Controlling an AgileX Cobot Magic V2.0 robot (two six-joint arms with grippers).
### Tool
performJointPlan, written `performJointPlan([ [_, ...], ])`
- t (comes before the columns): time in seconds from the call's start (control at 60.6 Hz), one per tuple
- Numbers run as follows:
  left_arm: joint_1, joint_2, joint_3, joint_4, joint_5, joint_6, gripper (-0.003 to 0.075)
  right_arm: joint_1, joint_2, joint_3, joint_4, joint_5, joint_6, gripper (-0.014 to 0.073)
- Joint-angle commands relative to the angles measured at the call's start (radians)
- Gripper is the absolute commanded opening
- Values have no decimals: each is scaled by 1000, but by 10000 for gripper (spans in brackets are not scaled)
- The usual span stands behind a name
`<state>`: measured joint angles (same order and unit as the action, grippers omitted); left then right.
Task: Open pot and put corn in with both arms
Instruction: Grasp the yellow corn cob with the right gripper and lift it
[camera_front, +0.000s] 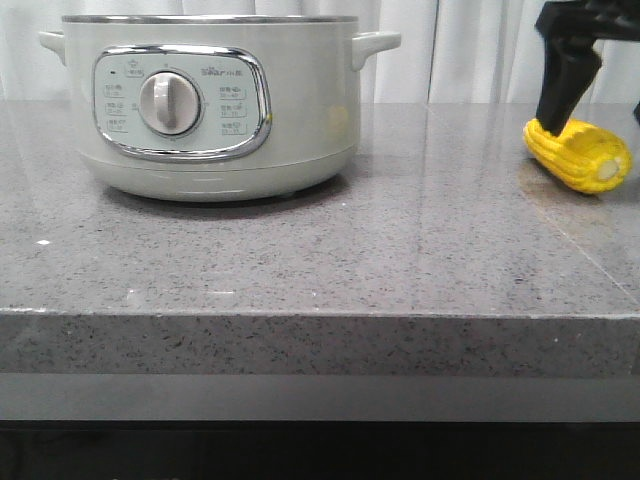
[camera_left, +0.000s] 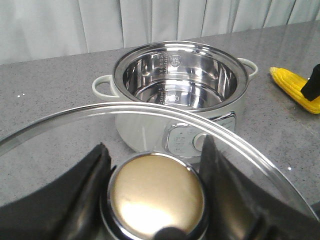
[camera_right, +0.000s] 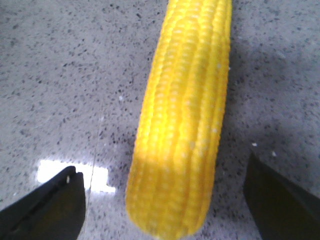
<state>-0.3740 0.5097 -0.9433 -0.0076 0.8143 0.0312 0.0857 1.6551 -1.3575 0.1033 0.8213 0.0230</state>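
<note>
The pot (camera_front: 215, 110) stands uncovered at the left of the counter, and its bare steel inside (camera_left: 180, 80) shows in the left wrist view. My left gripper (camera_left: 155, 147) is shut on the brass-coloured knob (camera_left: 156, 192) of the glass lid (camera_left: 100, 112), holding it in front of the pot and away from it. This gripper is outside the front view. The corn (camera_front: 580, 155) lies on the counter at the far right. My right gripper (camera_right: 161, 170) is open and straddles the corn (camera_right: 185, 125), with a gap on each side. One black finger (camera_front: 565, 80) reaches down to the cob.
The grey speckled stone counter (camera_front: 300, 270) ends in a straight front edge near the camera. A white curtain (camera_front: 470, 50) hangs behind it. Bare counter lies between the pot and the corn (camera_left: 295, 87).
</note>
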Motion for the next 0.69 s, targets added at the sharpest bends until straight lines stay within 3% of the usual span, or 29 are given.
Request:
performJointPlan([
  [0.0,2,2,-32,-5,-136,-8,188,-2,7,-70,4,-5,-4,654],
  [0.33,2,2,-32,-5,-136,-8,188,-2,73,-112,4,39,-4,627],
  [0.429,2,2,-32,-5,-136,-8,188,-2,75,-112,4,54,-4,531],
  [0.544,2,2,-32,-3,-136,-8,188,-2,75,-112,4,60,-4,345],
  [0.676,2,2,-32,-3,-138,-8,188,-2,75,-112,4,61,-4,289],
])
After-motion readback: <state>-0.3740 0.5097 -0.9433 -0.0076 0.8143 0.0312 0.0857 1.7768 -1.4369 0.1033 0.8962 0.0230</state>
